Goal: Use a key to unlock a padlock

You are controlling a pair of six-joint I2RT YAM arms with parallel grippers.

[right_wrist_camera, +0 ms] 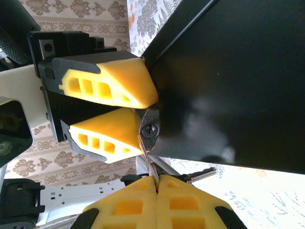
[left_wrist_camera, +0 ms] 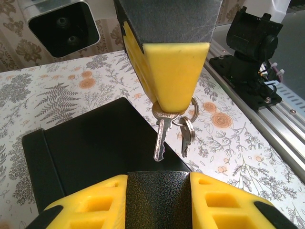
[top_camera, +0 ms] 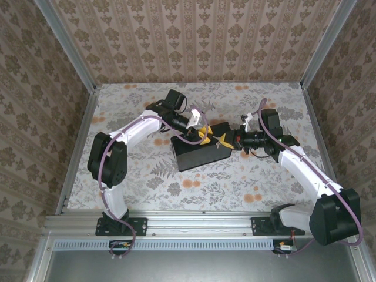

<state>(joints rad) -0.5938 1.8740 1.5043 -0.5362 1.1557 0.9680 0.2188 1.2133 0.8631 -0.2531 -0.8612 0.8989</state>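
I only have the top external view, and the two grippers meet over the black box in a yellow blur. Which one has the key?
Observer: The right gripper is shut on the key, pinching its bow, with the blade pointing out from the fingertips.
Operator: Is it a single key?
Observer: No. A second key hangs beside it on a ring.
Operator: And the padlock?
Observer: The left gripper clamps the padlock between its fingers, close to the black box. The left wrist view shows the key's whole blade, so it is not in the lock yet.
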